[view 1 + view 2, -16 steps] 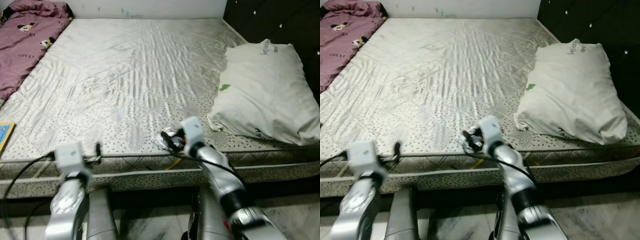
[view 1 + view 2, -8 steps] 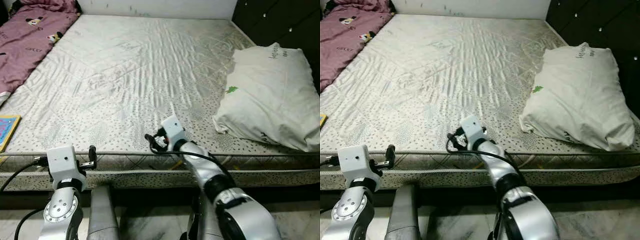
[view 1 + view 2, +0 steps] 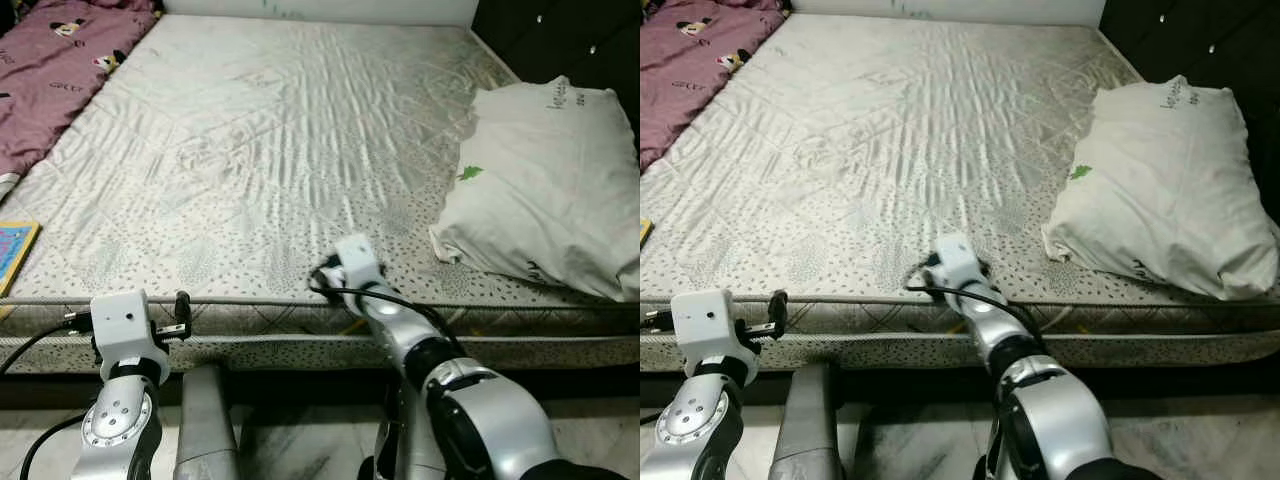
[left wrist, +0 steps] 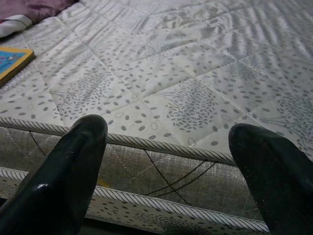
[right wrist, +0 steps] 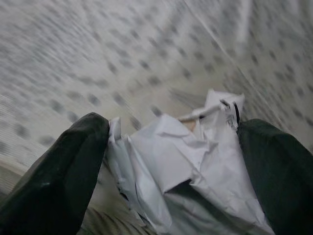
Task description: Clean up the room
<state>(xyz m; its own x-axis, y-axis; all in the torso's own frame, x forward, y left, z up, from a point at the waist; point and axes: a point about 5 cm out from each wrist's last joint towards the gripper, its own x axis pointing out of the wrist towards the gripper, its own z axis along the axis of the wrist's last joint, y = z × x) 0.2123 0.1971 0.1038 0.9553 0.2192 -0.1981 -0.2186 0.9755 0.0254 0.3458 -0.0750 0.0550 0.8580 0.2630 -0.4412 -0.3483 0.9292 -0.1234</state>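
Crumpled paper (image 5: 181,171) between right hand (image 5: 176,166) fingers

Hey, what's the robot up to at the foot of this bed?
It is tidying up. Its right gripper is open around a crumpled white wrapper, at the near edge of the bare mattress. The left gripper hovers open and empty at that edge, further to the left. A white pillow lies on the right of the mattress, a purple blanket at the far left, and a colourful book at the left edge.
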